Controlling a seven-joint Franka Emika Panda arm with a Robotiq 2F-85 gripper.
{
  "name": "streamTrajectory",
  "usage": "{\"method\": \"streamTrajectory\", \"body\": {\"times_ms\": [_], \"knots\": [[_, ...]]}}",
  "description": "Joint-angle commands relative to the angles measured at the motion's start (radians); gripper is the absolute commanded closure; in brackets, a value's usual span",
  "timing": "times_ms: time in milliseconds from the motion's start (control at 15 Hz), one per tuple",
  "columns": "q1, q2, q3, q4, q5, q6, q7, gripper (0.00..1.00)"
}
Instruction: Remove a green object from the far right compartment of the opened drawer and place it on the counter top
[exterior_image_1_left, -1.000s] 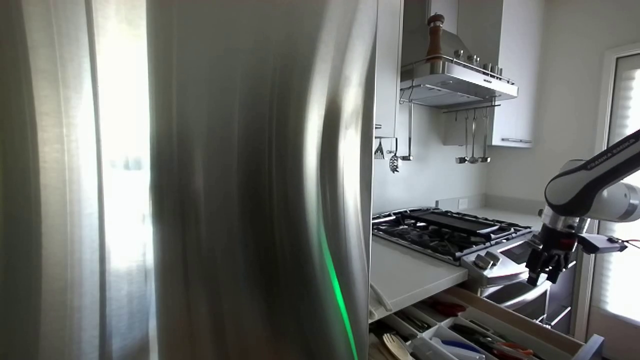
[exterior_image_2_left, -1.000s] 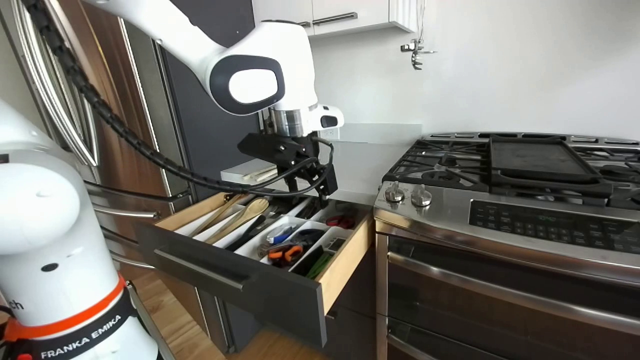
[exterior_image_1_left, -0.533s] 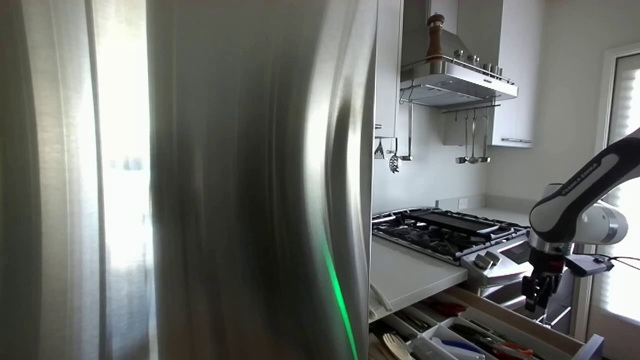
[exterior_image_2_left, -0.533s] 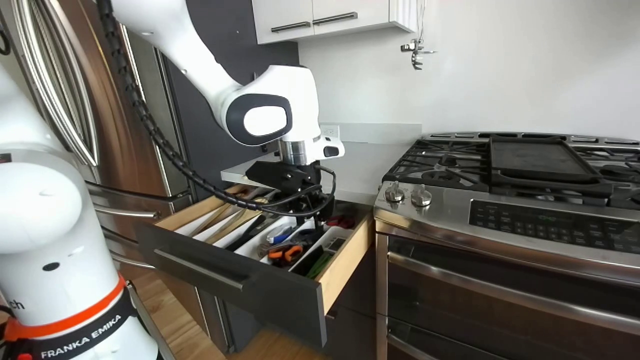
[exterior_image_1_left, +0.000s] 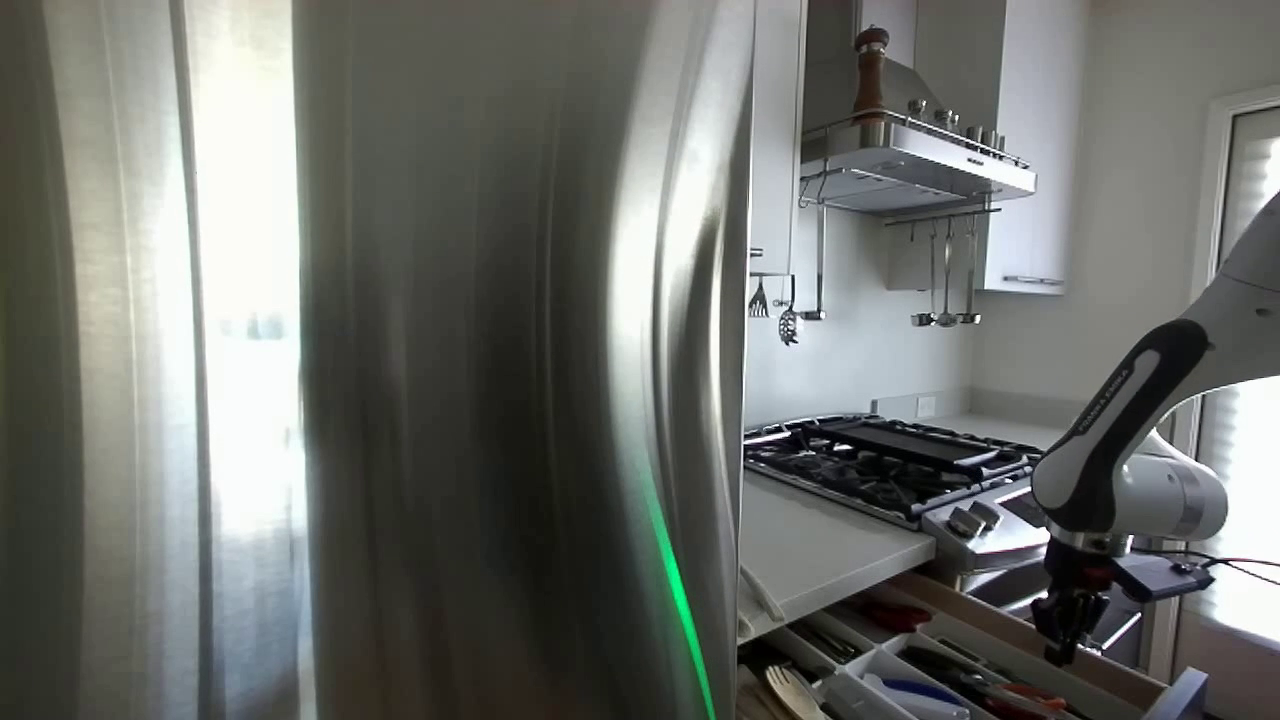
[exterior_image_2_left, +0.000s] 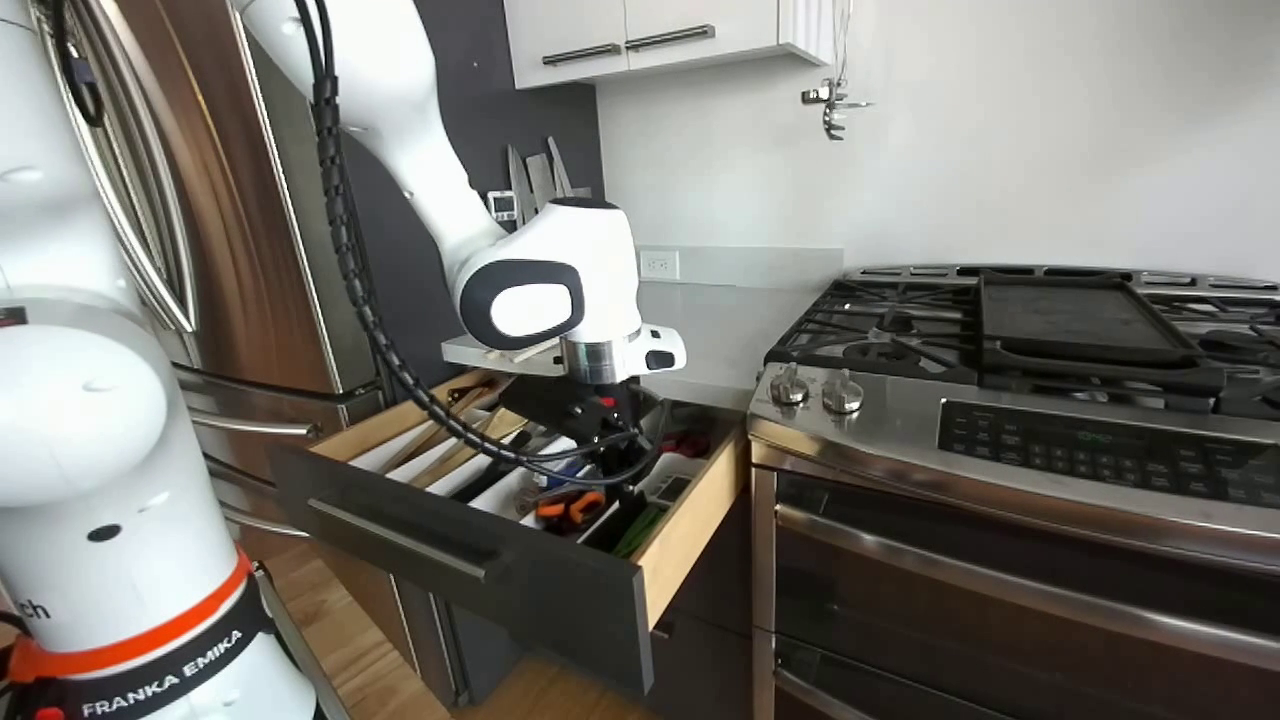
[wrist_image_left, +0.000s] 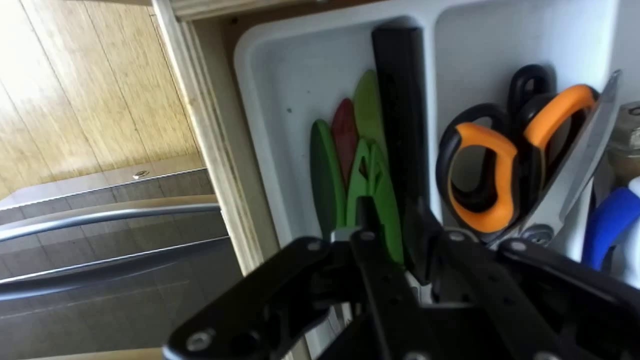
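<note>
I had just lowered my jaws, slightly parted, toward the drawer compartment (wrist_image_left: 295, 80) below them, so its green piece (wrist_image_left: 386, 205) seemed nearly within reach.

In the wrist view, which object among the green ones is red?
The red object, between the dark green object and the yellowish green object; its neighbours are green.

Green object (wrist_image_left: 387, 202) lay partly hidden by gripper (wrist_image_left: 394, 215), drawer (exterior_image_1_left: 970, 610) below counter top (exterior_image_1_left: 830, 555) front edge was cut off in an exterior view
</note>
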Motion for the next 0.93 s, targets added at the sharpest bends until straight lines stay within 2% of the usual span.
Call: {"method": "streamTrajectory", "body": {"times_ms": [0, 67, 133, 200, 333, 400, 667, 733, 867], "knots": [[0.02, 0.067, 0.024, 0.0, 0.2, 0.067, -0.14, 0.73], [0.02, 0.076, 0.035, 0.0, 0.261, 0.079, -0.188, 0.67], [0.016, 0.083, 0.048, 0.0, 0.332, 0.088, -0.242, 0.68], [0.011, 0.093, 0.057, 0.001, 0.381, 0.101, -0.281, 0.62], [0.002, 0.106, 0.072, 0.001, 0.474, 0.117, -0.364, 0.63], [-0.003, 0.114, 0.078, 0.008, 0.525, 0.12, -0.412, 0.6], [-0.017, 0.132, 0.095, 0.035, 0.698, 0.135, -0.585, 0.76], [-0.02, 0.136, 0.094, 0.043, 0.733, 0.131, -0.625, 0.71], [-0.027, 0.15, 0.093, 0.064, 0.799, 0.118, -0.698, 0.76]]}}
